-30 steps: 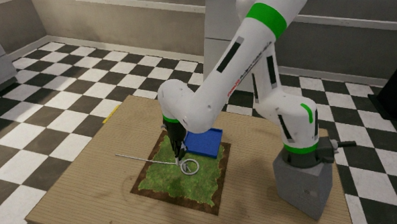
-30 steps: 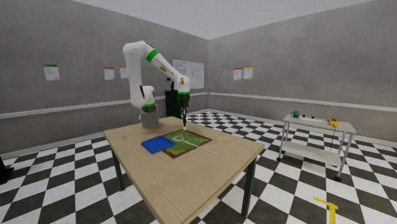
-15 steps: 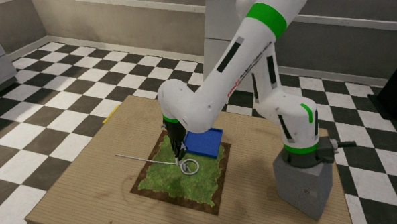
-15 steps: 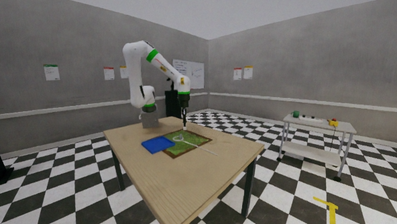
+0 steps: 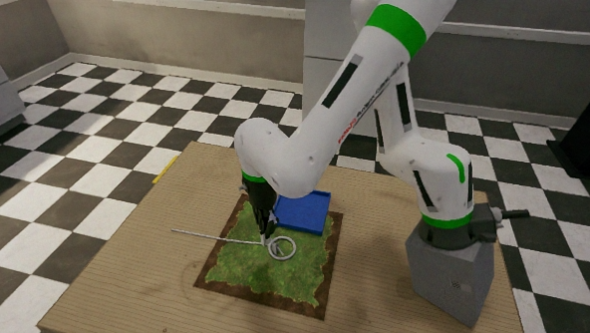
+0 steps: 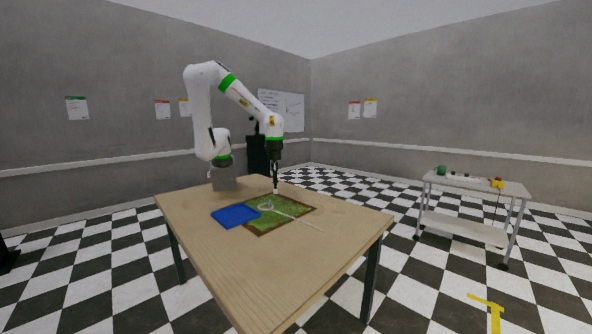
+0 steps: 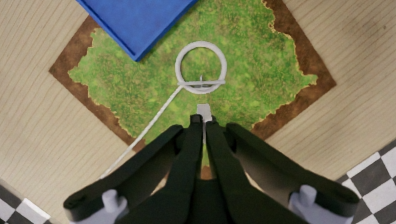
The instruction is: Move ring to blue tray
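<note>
The white ring (image 5: 282,257) (image 7: 201,44) lies flat on the green grass mat (image 5: 259,269) (image 7: 260,65). A long thin white stake (image 5: 214,235) (image 6: 300,220) (image 7: 150,122) lies on its side and runs from the ring out over the table. The blue tray (image 5: 304,214) (image 6: 235,216) (image 7: 135,20) stands empty at the mat's corner, just past the ring. My gripper (image 5: 268,235) (image 6: 274,191) (image 7: 203,113) is shut with nothing held. It hangs above the mat, over the ring's near edge where the stake meets it.
The wooden table (image 5: 125,269) carries the mat and tray. The robot's grey base (image 5: 448,279) stands at the table's right corner. A white trolley (image 6: 470,185) stands far off by the wall.
</note>
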`<state>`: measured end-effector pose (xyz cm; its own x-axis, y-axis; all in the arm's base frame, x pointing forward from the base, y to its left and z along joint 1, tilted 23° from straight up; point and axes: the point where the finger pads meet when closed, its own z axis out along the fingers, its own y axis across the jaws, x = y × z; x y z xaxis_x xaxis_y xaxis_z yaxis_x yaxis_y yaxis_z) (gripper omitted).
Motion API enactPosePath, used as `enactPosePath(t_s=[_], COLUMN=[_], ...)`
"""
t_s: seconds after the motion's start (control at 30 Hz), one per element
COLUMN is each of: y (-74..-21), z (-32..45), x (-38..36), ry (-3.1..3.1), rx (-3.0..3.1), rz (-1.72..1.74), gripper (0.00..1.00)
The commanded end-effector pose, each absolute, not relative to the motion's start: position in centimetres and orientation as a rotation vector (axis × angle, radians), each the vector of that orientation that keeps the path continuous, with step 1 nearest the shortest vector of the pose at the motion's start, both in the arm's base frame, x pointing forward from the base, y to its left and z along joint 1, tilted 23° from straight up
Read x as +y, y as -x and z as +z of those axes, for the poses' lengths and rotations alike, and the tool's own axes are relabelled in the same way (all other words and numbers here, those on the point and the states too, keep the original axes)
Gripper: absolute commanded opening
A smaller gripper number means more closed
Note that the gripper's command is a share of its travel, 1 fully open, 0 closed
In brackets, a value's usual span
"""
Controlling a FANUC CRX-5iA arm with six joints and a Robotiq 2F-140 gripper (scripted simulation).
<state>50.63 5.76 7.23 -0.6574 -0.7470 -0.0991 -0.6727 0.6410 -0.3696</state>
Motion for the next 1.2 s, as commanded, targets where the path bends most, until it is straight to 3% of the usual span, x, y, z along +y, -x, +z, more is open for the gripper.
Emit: enactPosePath(t_s=[0.0,0.3,1.17], y=[-50.7,-50.5,-44.1], z=[7.3,7.3,6.3], x=[5.8,5.5,-1.9], ry=[1.154,1.229,2.737], rx=[2.618,2.591,1.419], rz=[-0.444,-0.455,-0.663], gripper=[0.1,0.1,0.1])
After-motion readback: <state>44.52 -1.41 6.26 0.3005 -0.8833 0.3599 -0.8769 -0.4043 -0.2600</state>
